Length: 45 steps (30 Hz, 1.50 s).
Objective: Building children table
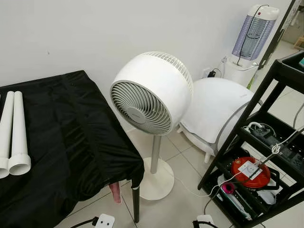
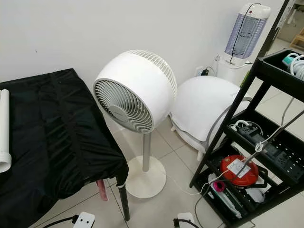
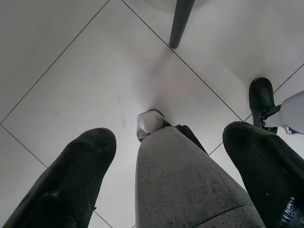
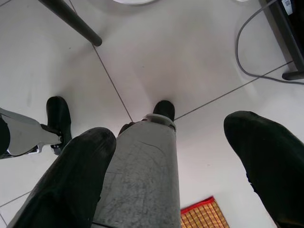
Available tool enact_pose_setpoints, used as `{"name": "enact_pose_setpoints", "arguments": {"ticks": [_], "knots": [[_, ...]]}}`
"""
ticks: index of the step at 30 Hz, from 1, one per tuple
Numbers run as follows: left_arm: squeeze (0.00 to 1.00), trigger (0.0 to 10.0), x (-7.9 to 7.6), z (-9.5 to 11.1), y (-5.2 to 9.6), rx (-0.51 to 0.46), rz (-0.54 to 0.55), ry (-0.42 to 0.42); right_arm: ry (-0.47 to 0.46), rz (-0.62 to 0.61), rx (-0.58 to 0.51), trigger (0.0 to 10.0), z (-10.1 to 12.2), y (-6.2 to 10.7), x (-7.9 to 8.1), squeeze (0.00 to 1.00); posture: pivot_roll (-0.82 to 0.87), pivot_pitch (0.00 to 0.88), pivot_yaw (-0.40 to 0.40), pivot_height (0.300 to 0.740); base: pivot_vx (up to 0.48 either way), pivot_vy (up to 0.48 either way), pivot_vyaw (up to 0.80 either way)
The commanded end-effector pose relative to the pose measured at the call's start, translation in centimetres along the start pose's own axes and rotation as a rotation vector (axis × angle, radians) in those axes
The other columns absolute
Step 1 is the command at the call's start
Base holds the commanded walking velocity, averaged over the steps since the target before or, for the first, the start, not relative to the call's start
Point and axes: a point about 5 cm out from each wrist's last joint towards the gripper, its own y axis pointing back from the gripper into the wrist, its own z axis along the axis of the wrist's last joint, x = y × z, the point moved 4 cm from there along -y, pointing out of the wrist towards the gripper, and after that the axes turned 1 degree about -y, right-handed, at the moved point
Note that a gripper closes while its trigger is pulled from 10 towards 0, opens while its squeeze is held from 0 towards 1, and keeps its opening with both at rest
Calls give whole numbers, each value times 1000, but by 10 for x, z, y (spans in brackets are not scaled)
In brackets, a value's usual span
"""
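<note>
From the head views, two white tubes [image 1: 14, 133] are seen lying side by side on a table covered with a black cloth [image 1: 61, 137], at the robot's left. A white fan [image 1: 151, 95] on a stand is placed just beside the table. A rounded white unit [image 1: 213, 107] is standing on the floor behind the fan. A black shelf [image 1: 266, 156] with a red disc [image 1: 250, 173] and cables is seen at the right.

In the left wrist view, the left gripper [image 3: 175, 185] is hung over the tiled floor [image 3: 95, 71], its fingers spread apart and holding nothing. A dark table leg [image 3: 179, 21] is seen.

In the right wrist view, the right gripper [image 4: 180, 171] is also spread open and empty. A grey cable [image 4: 251, 57] is laid on the floor, and a red checked mat [image 4: 204, 216] is seen.
</note>
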Motion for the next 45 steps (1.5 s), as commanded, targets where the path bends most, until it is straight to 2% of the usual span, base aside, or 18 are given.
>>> {"name": "enact_pose_setpoints", "arguments": {"ticks": [1, 17, 33, 45], "knots": [[0, 10000, -5, -15, 2, 49, -39, 8, -4, 0, 12, 10000, -3, 0, 0, 0, 24, 4, 6, 740, 0, 0, 0], [0, 10000, -4, -15, 2, 46, -41, 8, 58, 16, 18, 10000, -4, 0, 3, 0, 23, 7, 5, 740, 0, 0, 0], [0, 10000, -5, -13, 2, 40, -44, 1, 67, 16, 17, 10000, 2, -2, 5, 0, 20, 7, 7, 740, 0, 0, 746], [0, 10000, -4, -10, 1, 37, -45, -10, 90, 13, 34, 10000, -6, 0, 2, 0, 20, 0, 5, 740, 0, 0, 800]]}}
